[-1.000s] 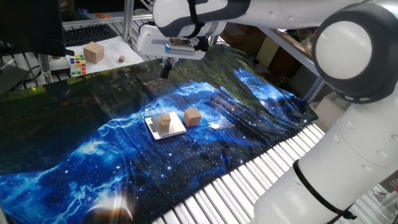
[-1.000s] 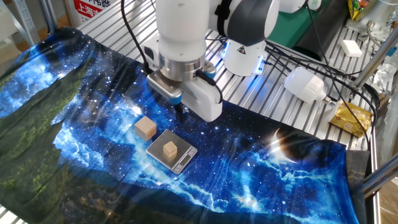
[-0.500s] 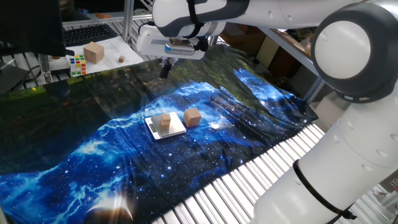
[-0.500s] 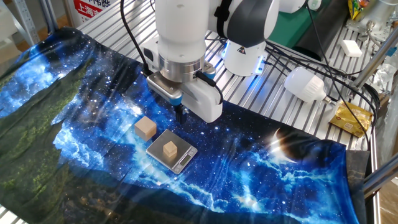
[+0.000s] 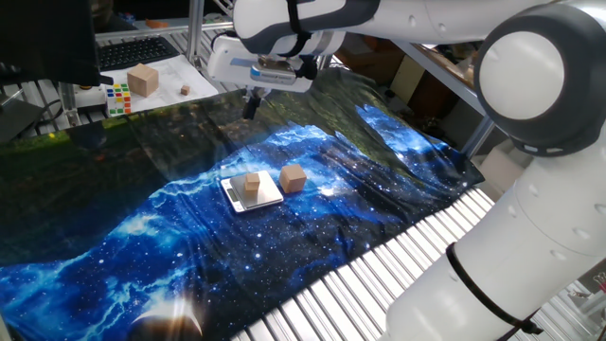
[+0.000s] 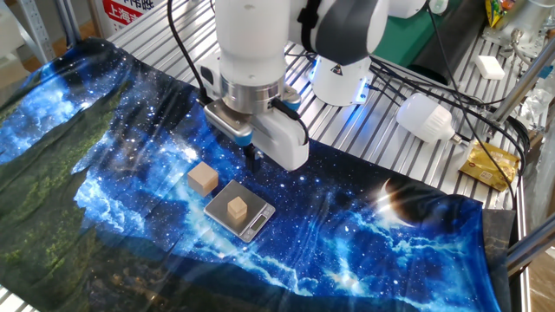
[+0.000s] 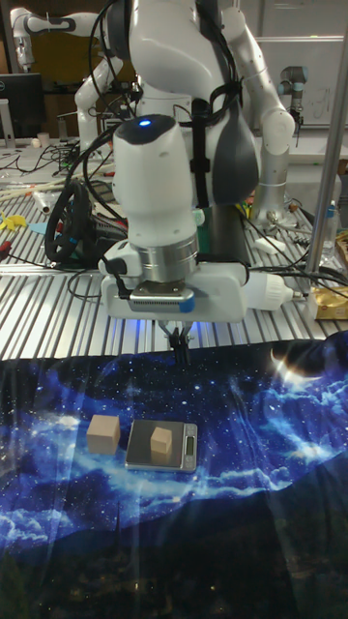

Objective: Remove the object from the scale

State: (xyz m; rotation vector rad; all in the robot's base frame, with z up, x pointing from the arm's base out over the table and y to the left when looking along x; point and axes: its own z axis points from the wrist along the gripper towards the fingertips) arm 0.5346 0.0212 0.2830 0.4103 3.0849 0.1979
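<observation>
The object point(image 5: 252, 184), a small light tan wooden block, stands upright on the scale point(image 5: 271, 193), a flat silver-grey square on the blue galaxy cloth. The other fixed view shows the object point(image 6: 237, 207) near the middle of the scale point(image 6: 258, 222). The tall fixed view shows the object point(image 7: 161, 443) on the scale point(image 7: 140, 448) too. My gripper point(image 5: 252, 105) hangs in the air well above and behind the scale, pointing down. Its thin dark fingers look pressed together with nothing between them. The gripper point(image 6: 253, 160) is apart from the block, as the gripper point(image 7: 180, 354) also shows in the tall view.
A light tan cube point(image 5: 293, 177) sits on the cloth right beside the scale, also seen as the cube point(image 6: 203, 178) and the cube point(image 7: 103, 433). A cardboard-coloured cube point(image 5: 143, 80) and a Rubik's cube point(image 5: 117, 98) rest on the far white surface. Ribbed metal table edges border the cloth.
</observation>
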